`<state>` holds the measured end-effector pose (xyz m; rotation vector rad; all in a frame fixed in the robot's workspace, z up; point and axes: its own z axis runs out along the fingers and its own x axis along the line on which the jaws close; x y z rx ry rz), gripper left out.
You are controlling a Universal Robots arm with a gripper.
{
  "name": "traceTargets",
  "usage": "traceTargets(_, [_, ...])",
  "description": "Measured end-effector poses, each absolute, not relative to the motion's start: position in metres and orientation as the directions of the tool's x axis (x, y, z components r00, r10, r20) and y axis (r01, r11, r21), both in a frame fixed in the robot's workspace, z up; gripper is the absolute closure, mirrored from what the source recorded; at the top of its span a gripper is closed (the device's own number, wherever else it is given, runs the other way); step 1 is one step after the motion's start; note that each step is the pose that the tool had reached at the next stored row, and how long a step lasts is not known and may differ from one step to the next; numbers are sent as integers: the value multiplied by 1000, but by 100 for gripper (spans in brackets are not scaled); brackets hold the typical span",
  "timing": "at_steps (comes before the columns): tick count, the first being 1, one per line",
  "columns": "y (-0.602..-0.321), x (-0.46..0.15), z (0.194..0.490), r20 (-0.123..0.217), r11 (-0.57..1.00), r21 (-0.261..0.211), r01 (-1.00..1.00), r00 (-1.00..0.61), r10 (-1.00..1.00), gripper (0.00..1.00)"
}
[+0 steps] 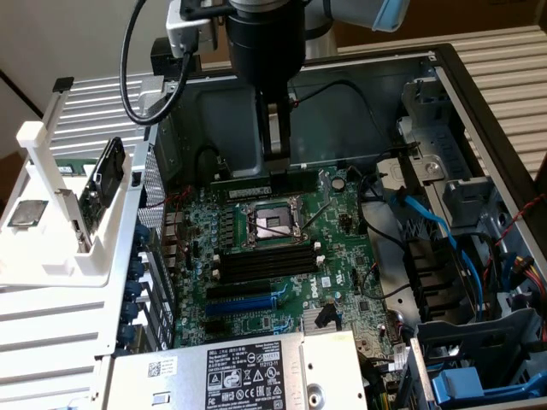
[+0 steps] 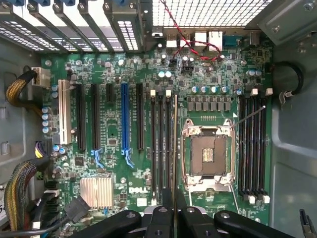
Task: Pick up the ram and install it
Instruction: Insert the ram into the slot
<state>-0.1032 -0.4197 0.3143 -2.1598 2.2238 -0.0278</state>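
Gripper (image 1: 275,162) clamped on the ram (image 1: 261,182), stick held level just above the motherboard (image 1: 333,256), beside the empty processor socket (image 1: 272,224), inside the open computer case (image 1: 479,137).

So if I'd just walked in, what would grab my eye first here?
Probably the black gripper reaching down into the open computer case, holding the ram on edge above the green motherboard. The wrist view shows that thin stick pinched between the jaws, beside the empty processor socket.
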Motion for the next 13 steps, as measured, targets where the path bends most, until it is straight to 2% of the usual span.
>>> traceTargets(13, [-427,-107,294,-27,22,-42,-999,-21,-999,87])
